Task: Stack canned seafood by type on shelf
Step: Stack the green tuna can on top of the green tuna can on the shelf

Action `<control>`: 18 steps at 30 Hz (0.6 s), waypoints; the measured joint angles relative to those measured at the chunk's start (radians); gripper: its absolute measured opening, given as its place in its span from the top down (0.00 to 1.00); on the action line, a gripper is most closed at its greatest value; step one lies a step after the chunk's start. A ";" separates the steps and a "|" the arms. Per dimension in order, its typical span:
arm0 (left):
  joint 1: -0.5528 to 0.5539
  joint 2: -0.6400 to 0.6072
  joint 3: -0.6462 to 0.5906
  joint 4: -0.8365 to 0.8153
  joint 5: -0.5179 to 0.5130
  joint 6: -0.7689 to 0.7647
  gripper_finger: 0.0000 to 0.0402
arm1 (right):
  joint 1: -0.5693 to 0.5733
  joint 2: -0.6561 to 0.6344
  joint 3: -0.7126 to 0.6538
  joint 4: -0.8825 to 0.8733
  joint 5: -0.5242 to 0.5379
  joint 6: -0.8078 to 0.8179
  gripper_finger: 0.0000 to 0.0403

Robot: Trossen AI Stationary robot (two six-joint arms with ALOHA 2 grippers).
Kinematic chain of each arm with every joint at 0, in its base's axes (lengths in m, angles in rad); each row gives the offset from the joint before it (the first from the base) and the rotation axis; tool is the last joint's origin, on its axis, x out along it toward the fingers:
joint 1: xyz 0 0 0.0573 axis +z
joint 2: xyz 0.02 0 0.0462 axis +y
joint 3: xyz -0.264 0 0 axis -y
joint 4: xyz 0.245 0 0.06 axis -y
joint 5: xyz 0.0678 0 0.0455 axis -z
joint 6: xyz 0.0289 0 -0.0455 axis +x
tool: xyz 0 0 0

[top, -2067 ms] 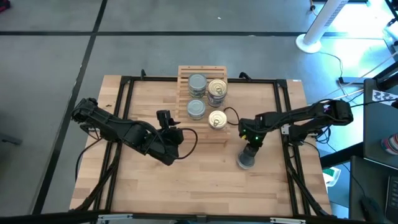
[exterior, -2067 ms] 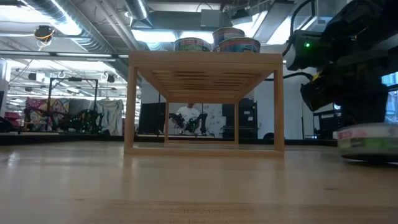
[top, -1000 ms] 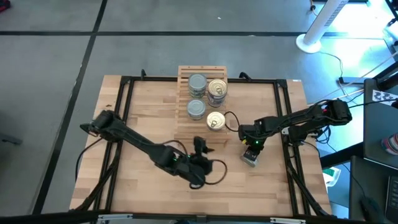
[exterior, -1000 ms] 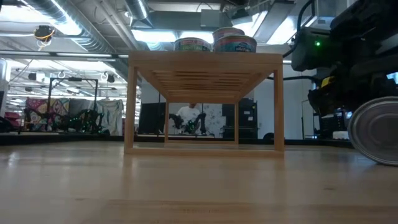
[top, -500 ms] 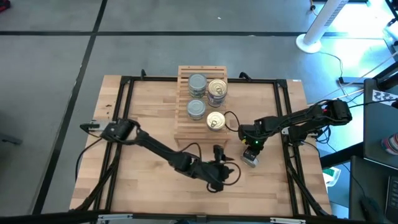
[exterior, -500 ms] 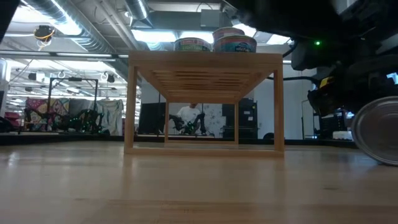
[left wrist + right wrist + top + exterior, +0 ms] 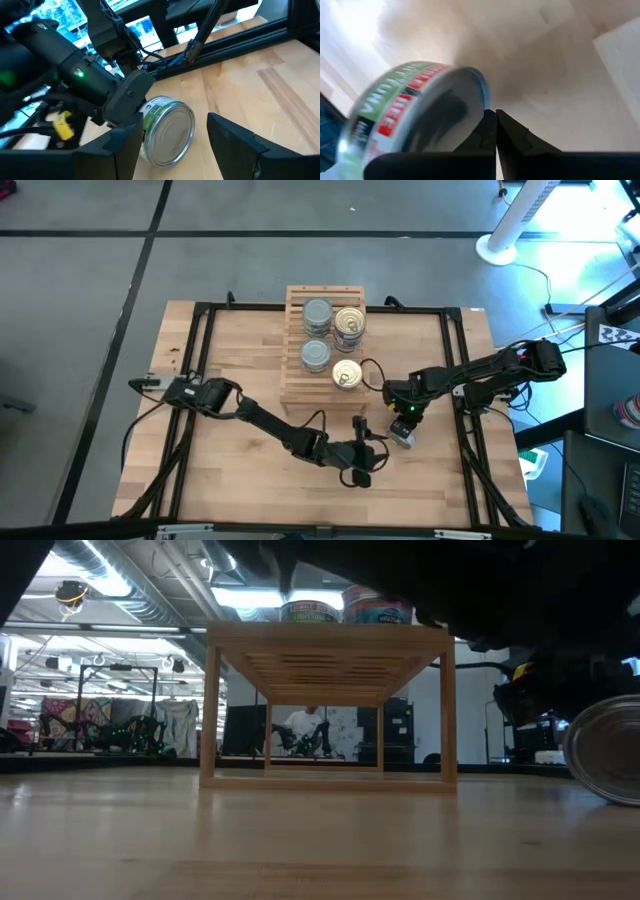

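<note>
The left gripper point(image 7: 362, 452) is about half open with nothing between its fingers — in its wrist view a tipped can point(image 7: 167, 131) lies framed in the gap ahead of them. Over the last two seconds this arm has been swung from the table's left-middle across to the front right, so that its gripper now sits just beside the can. The right gripper point(image 7: 405, 417) is clenched, its tips pressed against the can's rim point(image 7: 415, 120) rather than round it. The can, which two seconds ago stood flat under that gripper, has been tipped onto its edge point(image 7: 400, 437) and is propped there, its silver face turned outward point(image 7: 605, 748).

Four cans are already set on the shelf point(image 7: 295, 385): two silver-topped ones point(image 7: 316, 332) in one row and two gold-topped ones point(image 7: 349, 347) alongside.

This is judged to be a handover or rescue — a can knocked onto its edge is being offered to the open left gripper, and until it is seized and righted the fifth placement is not begun.
</note>
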 joint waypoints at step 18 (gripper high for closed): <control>0.008 0.047 0.000 0.028 0.016 -0.022 0.46 | 0.000 0.000 0.000 0.059 -0.006 0.065 0.99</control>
